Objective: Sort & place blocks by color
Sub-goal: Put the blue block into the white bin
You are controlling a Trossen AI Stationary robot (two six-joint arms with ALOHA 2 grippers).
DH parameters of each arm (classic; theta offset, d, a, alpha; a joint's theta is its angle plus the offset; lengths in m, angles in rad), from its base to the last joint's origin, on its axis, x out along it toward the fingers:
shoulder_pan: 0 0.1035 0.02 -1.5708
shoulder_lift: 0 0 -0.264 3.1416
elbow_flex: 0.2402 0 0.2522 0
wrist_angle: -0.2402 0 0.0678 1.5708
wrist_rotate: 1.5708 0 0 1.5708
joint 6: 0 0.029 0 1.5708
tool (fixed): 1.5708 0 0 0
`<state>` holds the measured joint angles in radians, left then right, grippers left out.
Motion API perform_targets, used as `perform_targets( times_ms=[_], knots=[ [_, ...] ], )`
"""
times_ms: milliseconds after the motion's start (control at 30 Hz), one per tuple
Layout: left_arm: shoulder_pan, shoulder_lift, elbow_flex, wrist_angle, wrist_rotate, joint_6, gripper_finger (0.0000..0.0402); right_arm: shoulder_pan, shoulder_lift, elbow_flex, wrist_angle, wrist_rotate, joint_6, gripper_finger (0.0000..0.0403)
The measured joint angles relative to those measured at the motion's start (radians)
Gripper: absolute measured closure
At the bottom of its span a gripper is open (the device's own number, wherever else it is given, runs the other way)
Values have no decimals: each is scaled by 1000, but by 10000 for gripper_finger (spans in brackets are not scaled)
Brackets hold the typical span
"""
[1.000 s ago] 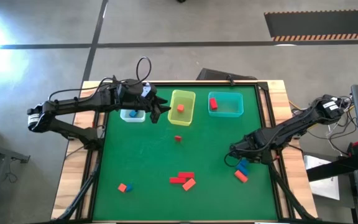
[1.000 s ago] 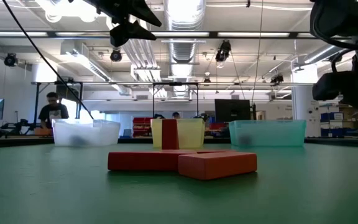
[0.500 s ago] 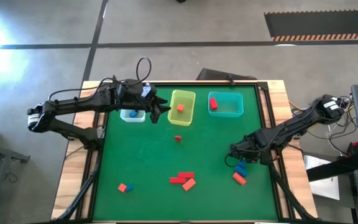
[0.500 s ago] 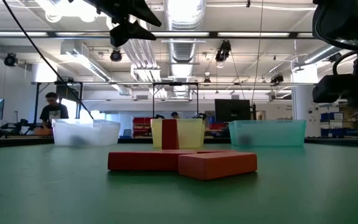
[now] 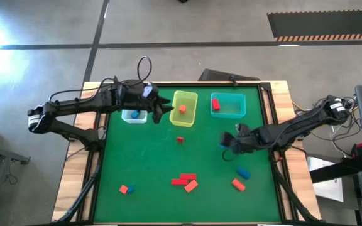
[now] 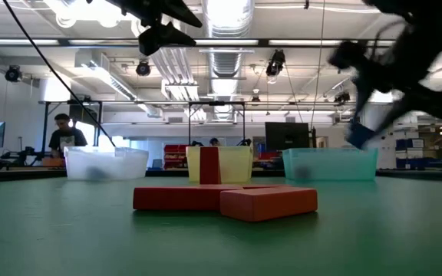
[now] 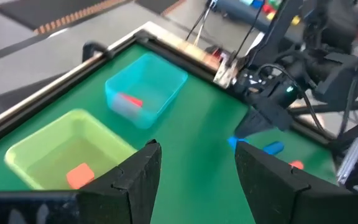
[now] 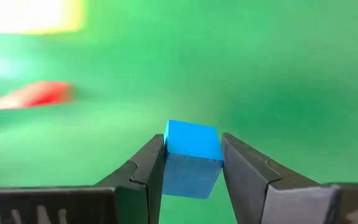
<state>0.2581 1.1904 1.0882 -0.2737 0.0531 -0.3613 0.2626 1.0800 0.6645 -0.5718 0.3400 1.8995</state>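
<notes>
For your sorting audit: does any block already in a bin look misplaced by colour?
Possibly. The yellow bin holds an orange block, the teal bin a red block. Only the clear bin matches, holding a blue block.

Open green mat (image 5: 149, 157) mid-table; three bins (image 5: 184, 108) apparently wall the far edge.

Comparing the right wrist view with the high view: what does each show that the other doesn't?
Only the right wrist view shows the grip: the right end effector is shut on a blue block.

Only the high view shows the layout: the clear bin, yellow bin and teal bin in a row, the left end effector between the first two, and loose blocks.

Both show the green table and a small red block.
</notes>
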Motion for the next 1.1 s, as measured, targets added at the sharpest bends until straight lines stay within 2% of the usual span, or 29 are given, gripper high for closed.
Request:
perform_targets(
  times_ms=[67,167,267,367,500,633,833,1000,1100],
  knots=[
    [-3,0,0,43,22,1,213,-28,-21,4,168,71,-171,282],
    [-8,0,0,123,86,9,213,-80,-42,4,432,74,-424,282],
    [-20,0,0,199,139,10,213,-130,-46,3,690,-11,-654,282],
    [-45,0,0,247,168,41,213,-185,-39,3,914,-135,-779,282],
    [-95,0,0,287,182,115,213,-268,-23,2,1093,-325,-824,282],
    [-132,0,0,315,146,163,207,-342,-10,2,1148,-459,-826,283],
    [-134,21,0,320,113,168,185,-408,34,1,1256,-548,-776,283],
    [-138,86,0,338,113,185,160,-419,91,2,1390,-554,-706,283],
    [-142,130,0,417,113,193,154,-419,121,2,1421,-558,-674,283]
  ],
)
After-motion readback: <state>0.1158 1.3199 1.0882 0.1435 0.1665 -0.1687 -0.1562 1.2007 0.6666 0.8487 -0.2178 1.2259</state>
